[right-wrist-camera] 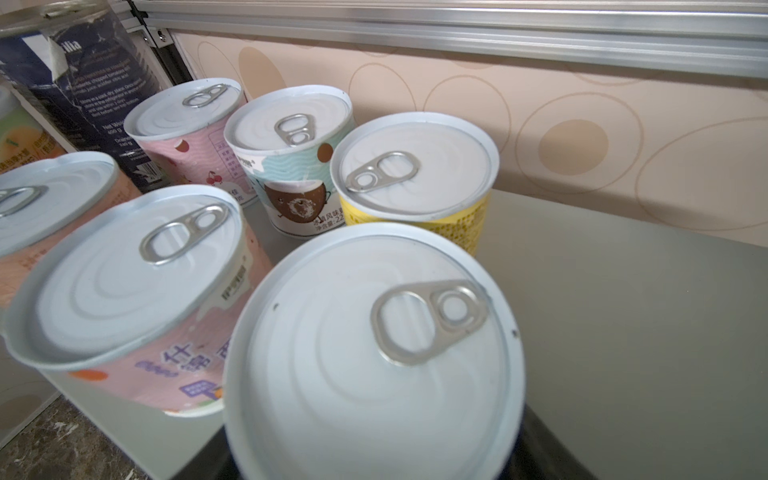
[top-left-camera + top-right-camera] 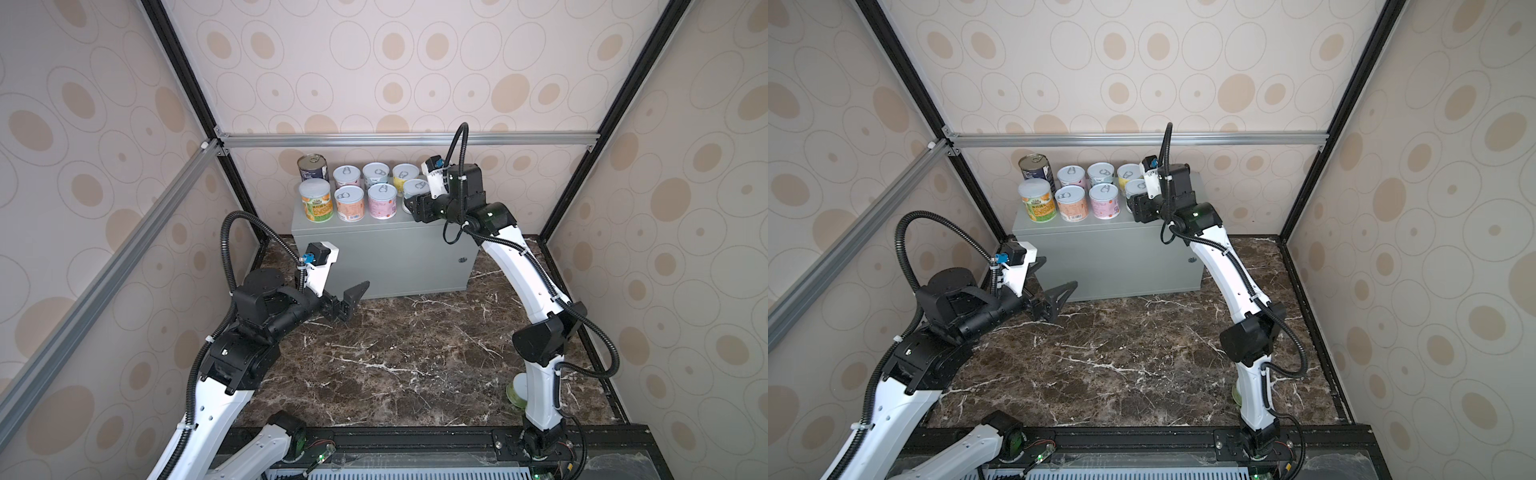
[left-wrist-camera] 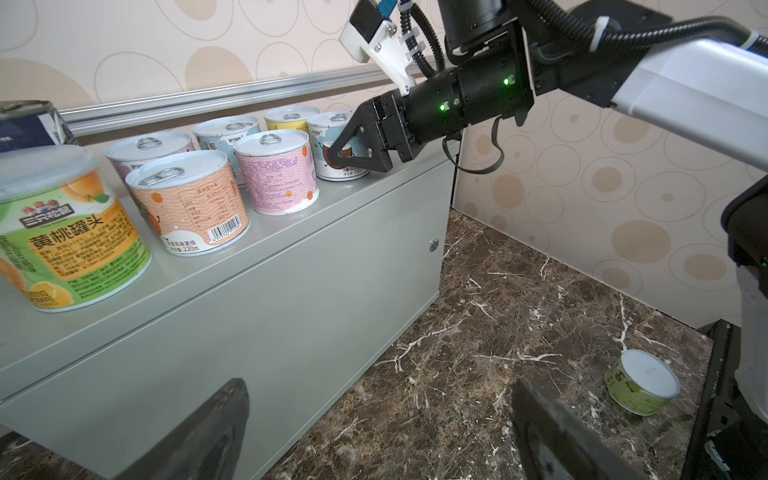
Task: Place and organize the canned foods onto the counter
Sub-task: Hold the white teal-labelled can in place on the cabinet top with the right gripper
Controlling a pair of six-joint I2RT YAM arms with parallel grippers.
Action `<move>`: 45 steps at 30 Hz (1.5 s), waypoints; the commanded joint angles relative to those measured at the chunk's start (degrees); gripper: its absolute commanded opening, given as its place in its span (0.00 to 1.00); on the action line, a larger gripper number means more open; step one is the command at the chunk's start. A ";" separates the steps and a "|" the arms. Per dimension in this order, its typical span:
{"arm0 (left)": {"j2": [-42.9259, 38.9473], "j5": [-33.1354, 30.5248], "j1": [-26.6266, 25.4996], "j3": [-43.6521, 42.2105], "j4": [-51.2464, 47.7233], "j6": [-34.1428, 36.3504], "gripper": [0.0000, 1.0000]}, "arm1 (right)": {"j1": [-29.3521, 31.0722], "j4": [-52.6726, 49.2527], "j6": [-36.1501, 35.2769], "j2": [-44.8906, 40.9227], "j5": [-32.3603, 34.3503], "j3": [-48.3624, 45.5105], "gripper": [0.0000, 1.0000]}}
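Observation:
Several canned foods stand in two rows on the left two-thirds of the grey counter [image 2: 386, 249]. Among them are a tall dark-blue can [image 2: 312, 166], a wide orange-and-green can [image 2: 316, 203] and a pink can [image 2: 382, 201]. At the right end of the front row stands a white can with a coconut picture [image 3: 332, 133]. My right gripper [image 3: 338, 147] is shut on it, one finger on each side, and the can rests on the counter top. One low green can [image 3: 640, 382] lies on the marble by the right arm's base. My left gripper [image 3: 380, 415] hangs open and empty before the counter's front.
The counter's right third [image 1: 623, 311] is bare grey metal. A small round lock [image 2: 462, 260] sits on its front. Patterned walls and an aluminium rail [image 2: 407, 139] close in behind the cans. Dark veined marble [image 2: 415, 353] spreads between the two arms.

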 commanded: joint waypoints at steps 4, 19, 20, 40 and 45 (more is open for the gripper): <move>-0.46 0.37 -0.11 2.04 0.59 0.06 0.98 | -0.10 2.46 0.87 1.07 0.67 -0.69 0.71; -1.43 -0.40 -0.12 1.16 0.50 0.50 0.98 | 2.83 3.62 -0.34 0.37 0.56 -2.35 0.70; -1.43 -0.31 -0.09 1.08 0.49 0.50 0.98 | 2.97 3.63 -0.13 0.35 0.75 -2.36 0.70; -2.97 -1.21 -0.11 0.72 -0.47 0.85 0.98 | 2.34 1.23 0.31 3.22 5.82 2.03 0.72; -3.01 -1.23 -0.14 0.72 -0.56 0.87 0.98 | 1.64 0.76 0.26 4.04 5.46 3.24 0.72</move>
